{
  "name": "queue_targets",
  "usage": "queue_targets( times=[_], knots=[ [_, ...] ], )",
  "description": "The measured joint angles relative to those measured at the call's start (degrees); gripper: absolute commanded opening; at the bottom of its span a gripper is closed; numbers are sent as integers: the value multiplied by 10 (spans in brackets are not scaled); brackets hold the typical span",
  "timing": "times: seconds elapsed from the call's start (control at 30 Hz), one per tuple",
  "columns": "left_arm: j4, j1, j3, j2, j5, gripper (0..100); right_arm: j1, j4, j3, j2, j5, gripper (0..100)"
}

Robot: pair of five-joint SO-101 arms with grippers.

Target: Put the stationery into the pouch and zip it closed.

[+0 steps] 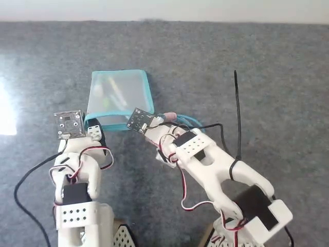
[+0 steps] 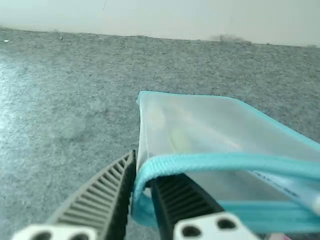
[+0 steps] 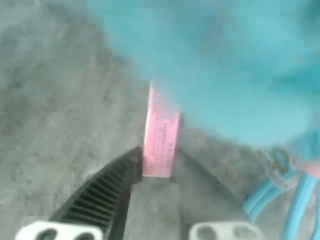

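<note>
A translucent pouch (image 1: 119, 92) with teal trim lies on the grey carpet, its near edge held up, with greenish and white stationery (image 1: 112, 91) showing dimly through it. My left gripper (image 1: 96, 129) is at its near left corner. In the left wrist view the gripper (image 2: 142, 167) is shut on the teal zipper edge (image 2: 210, 162) of the pouch (image 2: 210, 125). My right gripper (image 1: 163, 120) sits by the pouch's near right corner, shut on a flat pink eraser (image 3: 161, 135) that points at the teal pouch (image 3: 215, 60). The eraser's pink tip (image 1: 170, 116) sticks out of the gripper.
Teal cords (image 1: 191, 122) lie just right of the right gripper and show again (image 3: 280, 200) beside its finger. A thin black strip (image 1: 238, 113) sticks out from my right arm. Open grey carpet (image 1: 231, 51) lies beyond and around the pouch.
</note>
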Motion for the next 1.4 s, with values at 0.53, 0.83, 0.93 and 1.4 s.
queue_targets(
  times=[0.53, 0.83, 0.93, 1.4],
  knots=[
    [0, 0, 0, 0, 0, 12, 140, 265, -25, -43, -47, 8],
    [0, 12, 0, 0, -1, 12, 98, 430, -40, -353, -48, 8],
    [0, 55, 4, 0, -23, 12, 41, 455, -80, -396, -53, 8],
    [18, 177, 12, 0, -48, 12, -38, 484, -292, -143, -89, 8]
  ],
)
